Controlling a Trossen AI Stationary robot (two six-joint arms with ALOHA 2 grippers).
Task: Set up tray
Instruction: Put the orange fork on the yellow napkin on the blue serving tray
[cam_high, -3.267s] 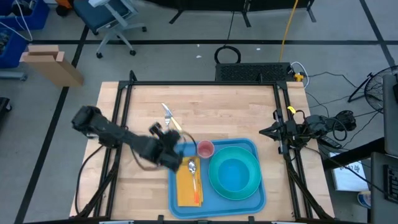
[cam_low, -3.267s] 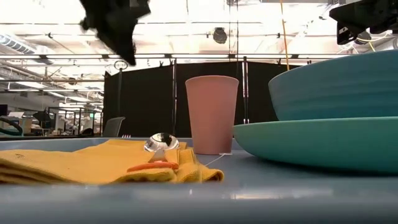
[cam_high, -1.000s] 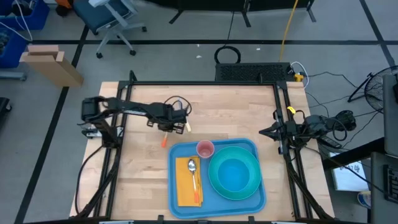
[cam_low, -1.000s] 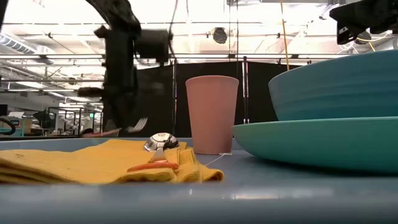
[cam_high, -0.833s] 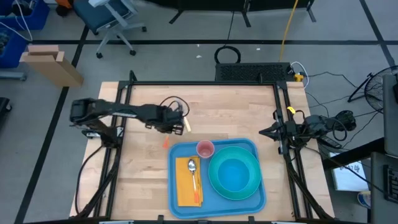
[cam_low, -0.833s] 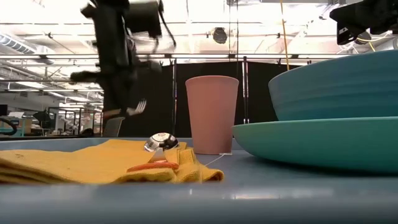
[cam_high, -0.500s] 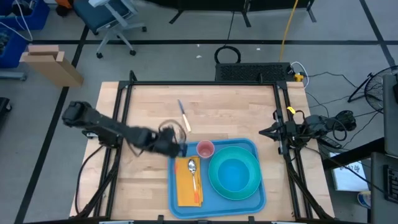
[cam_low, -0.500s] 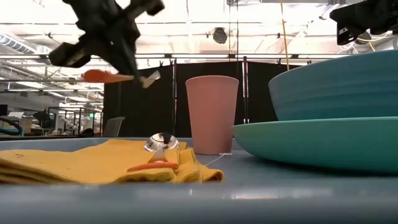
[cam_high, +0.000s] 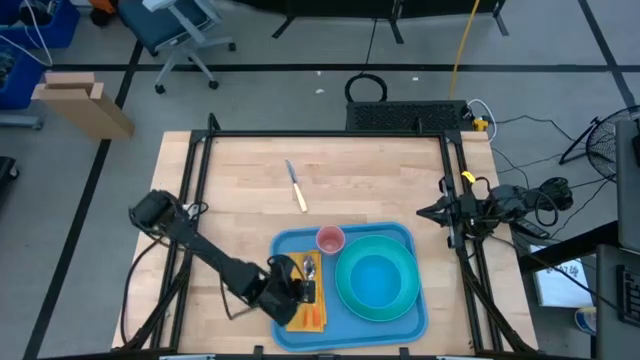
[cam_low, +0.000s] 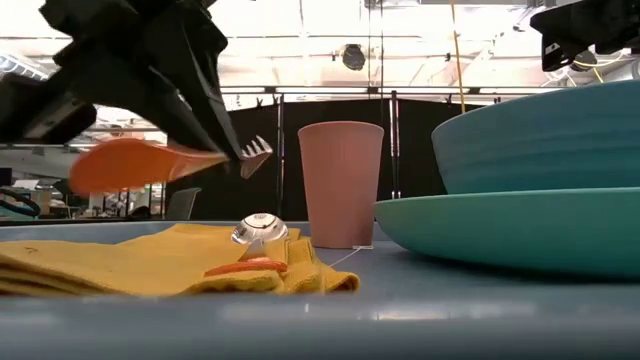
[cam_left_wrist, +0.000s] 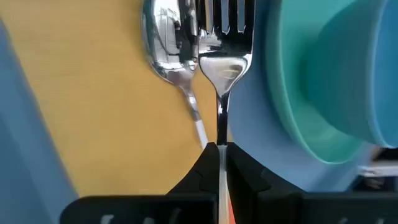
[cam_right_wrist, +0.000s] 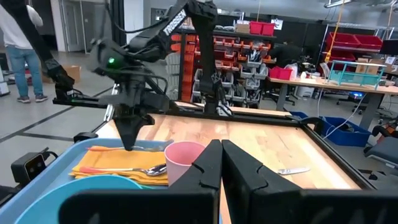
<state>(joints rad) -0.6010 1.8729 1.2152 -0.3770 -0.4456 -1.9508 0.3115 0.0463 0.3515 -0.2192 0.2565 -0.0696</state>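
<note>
We see the left gripper (cam_left_wrist: 221, 163) hanging over the yellow napkin (cam_high: 298, 300) at the left end of the blue tray (cam_high: 345, 335), its fingers pinched on the orange handle of a fork (cam_left_wrist: 222, 43). In the left wrist view the fork's stem runs straight out from between the closed fingertips, and its tines point away from the gripper. In the low view the fork (cam_low: 170, 160) is held clear above the napkin (cam_low: 150, 262), nearly level, with the tines toward the pink cup (cam_low: 340, 183).

Just beside the fork, on the side away from the bowl, a spoon (cam_left_wrist: 171, 53) lies on the napkin (cam_left_wrist: 93, 112), its bowl near the tines. On the gripper's other side is the teal plate (cam_left_wrist: 305, 93) with the teal bowl (cam_high: 378, 279) on it; both sit on the tray (cam_left_wrist: 249, 134) and fill its right part. The pink cup (cam_high: 330, 240) stands ahead of the gripper, near the tray's far edge and touching nothing that we can make out.

The tray rests on the near part of the wooden table (cam_high: 230, 190), roughly midway across. Well beyond the gripper, out on the bare wood, lies a knife (cam_high: 296, 187) with a pale handle.

The right gripper (cam_right_wrist: 220, 163) waits at the table's right edge, well apart from the tray, its fingers pressed together and holding nothing.
</note>
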